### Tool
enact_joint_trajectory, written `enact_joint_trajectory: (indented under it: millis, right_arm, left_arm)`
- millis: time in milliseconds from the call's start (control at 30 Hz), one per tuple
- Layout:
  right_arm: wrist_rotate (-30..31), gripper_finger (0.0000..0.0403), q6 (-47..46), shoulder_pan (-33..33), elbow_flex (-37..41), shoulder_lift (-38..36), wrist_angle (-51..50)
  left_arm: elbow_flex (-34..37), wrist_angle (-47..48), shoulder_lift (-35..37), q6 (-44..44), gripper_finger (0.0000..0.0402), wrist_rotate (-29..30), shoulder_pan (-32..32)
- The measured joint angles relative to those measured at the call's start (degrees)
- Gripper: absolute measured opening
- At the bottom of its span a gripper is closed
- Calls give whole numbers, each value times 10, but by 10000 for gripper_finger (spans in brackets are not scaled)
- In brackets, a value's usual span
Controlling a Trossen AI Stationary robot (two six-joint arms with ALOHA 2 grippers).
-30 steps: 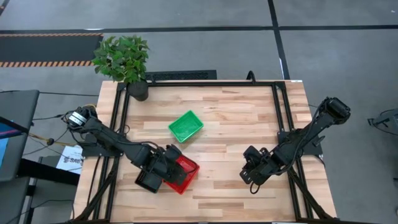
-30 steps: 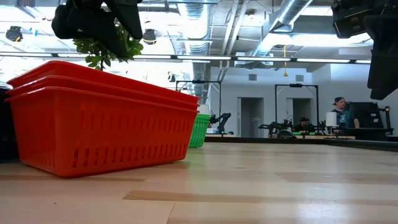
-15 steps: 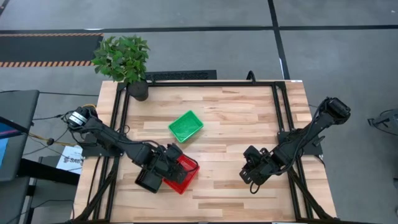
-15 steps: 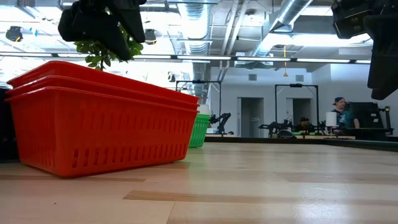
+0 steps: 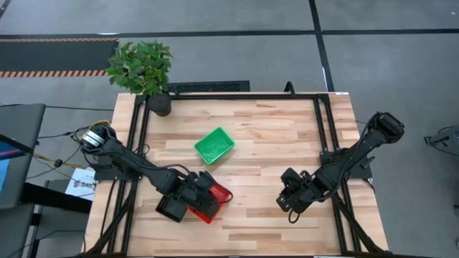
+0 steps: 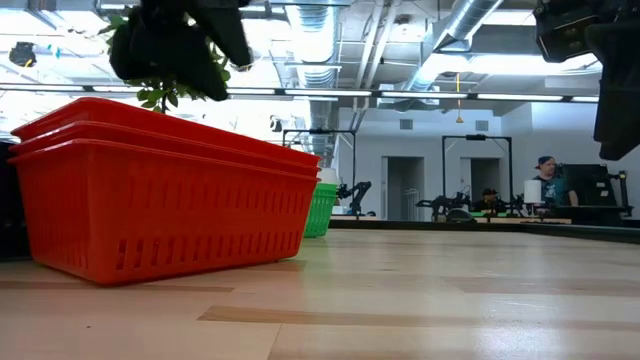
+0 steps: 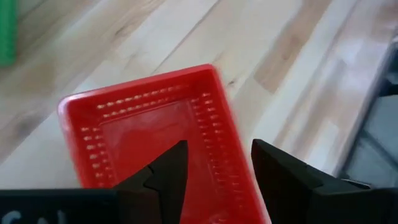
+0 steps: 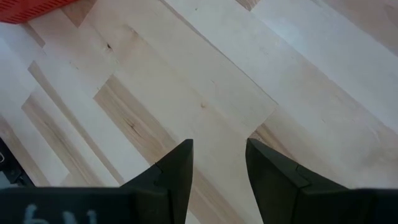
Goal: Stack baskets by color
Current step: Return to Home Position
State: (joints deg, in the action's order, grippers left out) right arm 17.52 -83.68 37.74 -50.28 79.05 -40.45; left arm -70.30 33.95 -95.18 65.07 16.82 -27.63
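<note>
High view: my left gripper (image 5: 206, 186), fingers apart and empty, hovers over the red stack (image 5: 221, 195); stacking looks finished, and my right gripper (image 5: 290, 206) waits spread.

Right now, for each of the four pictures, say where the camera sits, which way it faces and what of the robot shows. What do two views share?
High: above the table, straight down; both arms.
Low: table-top height, level across; arm parts overhead.
Left wrist: on the left arm, down past the open left gripper into the red baskets.
Right wrist: past the open right gripper onto bare wood.
Shared: the red baskets, in all four.
</note>
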Motion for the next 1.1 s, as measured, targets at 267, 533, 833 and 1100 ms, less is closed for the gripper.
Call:
enact_joint_trajectory:
  millis: [267, 533, 833, 1100]
  right_arm:
    - [-8, 170, 5, 0, 0, 0, -3]
    - [-9, 170, 11, 0, 0, 0, -4]
    - [-9, 170, 11, 0, 0, 0, -3]
    - [-9, 170, 9, 2, 0, 0, -3]
  left_arm:
    - [-6, 9, -28, -17, 83, -8, 3]
    - [-7, -4, -28, -27, 6, -6, 3]
    - [-7, -3, -41, -20, 0, 5, -1]
    - [-8, -2, -53, -16, 0, 12, 0]
